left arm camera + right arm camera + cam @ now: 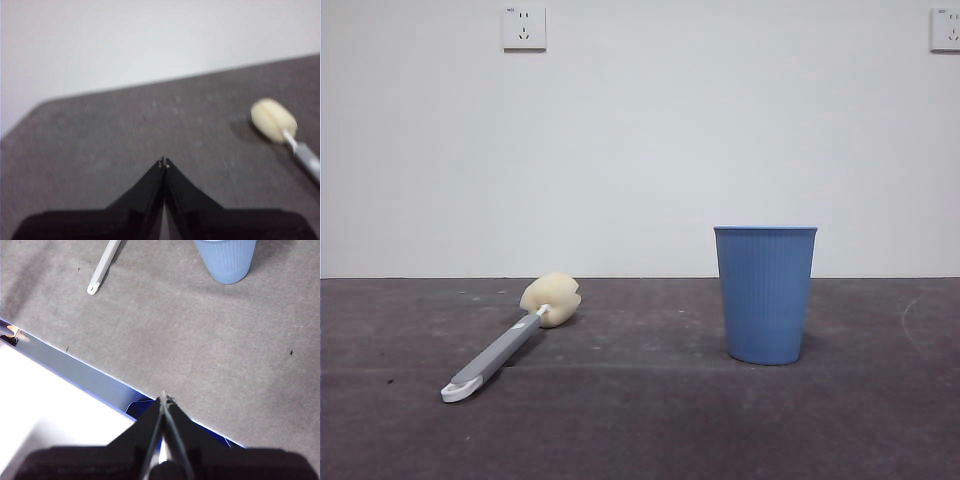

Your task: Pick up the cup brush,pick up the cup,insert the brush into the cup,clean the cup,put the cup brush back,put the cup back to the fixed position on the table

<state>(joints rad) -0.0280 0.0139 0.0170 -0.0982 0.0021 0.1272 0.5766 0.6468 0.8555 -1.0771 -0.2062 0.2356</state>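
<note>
Nothing is started: the grey-handled cup brush with cream sponge head [510, 340] lies well left of the upright ribbed blue plastic cup [765, 293] on the dark grey worktop [640, 420]; left claw [164, 162] and right claw [165, 399] both pressed together, empty.

The front camera sits low at the dark grey matte table [640, 420], facing a white wall. The left wrist camera looks past the closed left gripper [164, 162] toward the grey-handled, sponge-headed cup brush [280, 125], well ahead. The right wrist camera looks steeply down past the closed right gripper [165, 399], sharing that brush and the ribbed blue plastic cup [226, 260].
</note>
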